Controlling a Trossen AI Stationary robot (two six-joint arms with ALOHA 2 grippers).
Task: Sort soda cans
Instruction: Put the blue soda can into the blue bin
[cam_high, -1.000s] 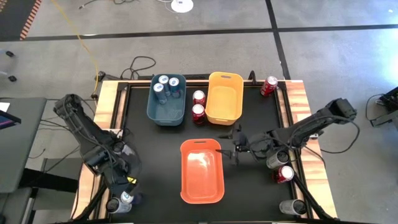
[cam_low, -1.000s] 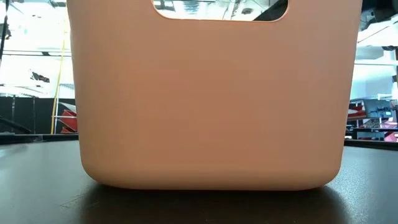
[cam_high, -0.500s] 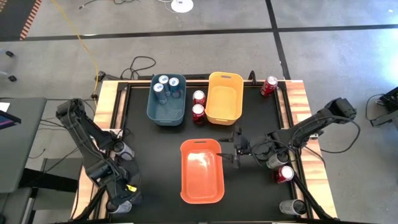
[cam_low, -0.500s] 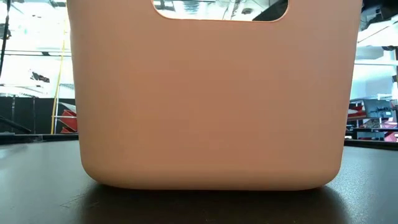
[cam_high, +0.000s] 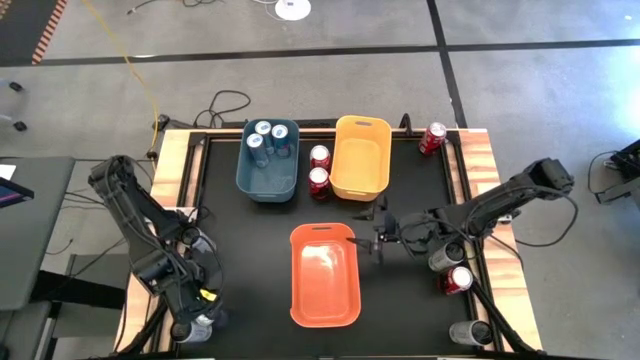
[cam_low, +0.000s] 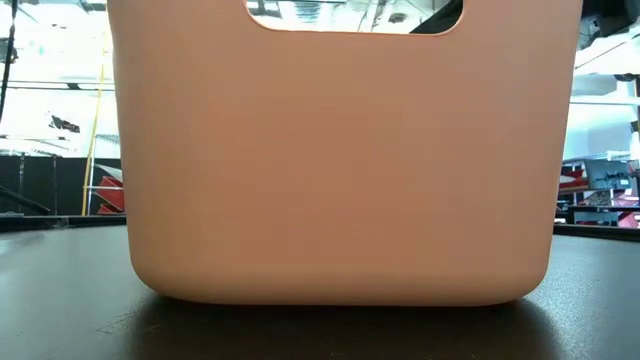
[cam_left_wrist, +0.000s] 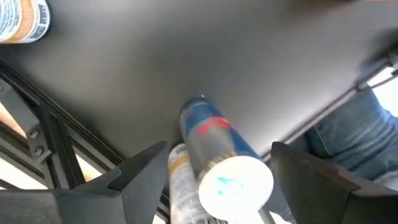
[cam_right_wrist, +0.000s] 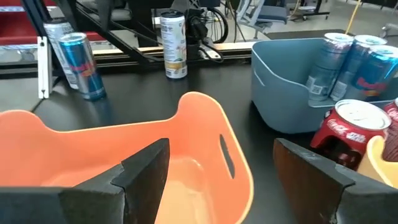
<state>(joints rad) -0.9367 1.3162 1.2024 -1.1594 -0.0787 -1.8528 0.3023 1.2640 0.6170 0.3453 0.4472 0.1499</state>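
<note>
While fingers spread, left end effector (cam_left_wrist: 211, 171) straddles slim blue can (cam_left_wrist: 214, 146), seemingly ungripped; right end effector (cam_right_wrist: 214, 165) released over glossy orange bin (cam_right_wrist: 124, 162).

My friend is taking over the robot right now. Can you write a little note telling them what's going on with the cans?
Left gripper: open, around a blue can at the table's front-left corner; a silver can stands nearby.
Right gripper: open and empty, beside the orange bin, which is empty.
Done: three blue cans in the blue bin.
Left: two red cans beside the empty yellow bin, one red can back-right, more cans along the right edge.
</note>
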